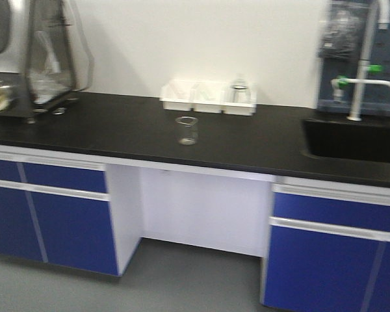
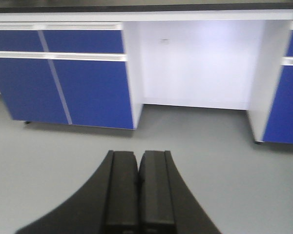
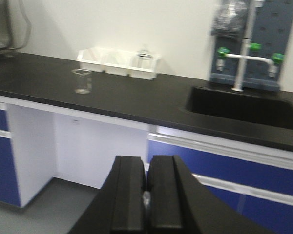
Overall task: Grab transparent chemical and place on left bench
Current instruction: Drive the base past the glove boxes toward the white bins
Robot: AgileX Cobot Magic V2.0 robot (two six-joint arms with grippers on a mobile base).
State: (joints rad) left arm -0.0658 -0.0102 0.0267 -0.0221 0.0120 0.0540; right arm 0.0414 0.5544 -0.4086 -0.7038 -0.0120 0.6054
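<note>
A small clear glass beaker (image 1: 187,130) stands alone on the black countertop (image 1: 117,130), in front of a white tray; blur hides whether a dropper is in it. It also shows in the right wrist view (image 3: 82,80), far ahead and to the left. My left gripper (image 2: 138,158) is shut and empty, high above the grey floor and facing the cabinets. My right gripper (image 3: 146,163) is shut and empty, well short of the bench edge. Neither gripper shows in the front view.
A white compartment tray (image 1: 208,96) with a clear glass vessel (image 1: 239,91) stands at the wall. A black sink (image 1: 354,138) with a white tap (image 1: 364,81) is at right. A clear-hooded machine (image 1: 49,55) stands at left. Blue cabinets (image 1: 65,214) flank a knee gap.
</note>
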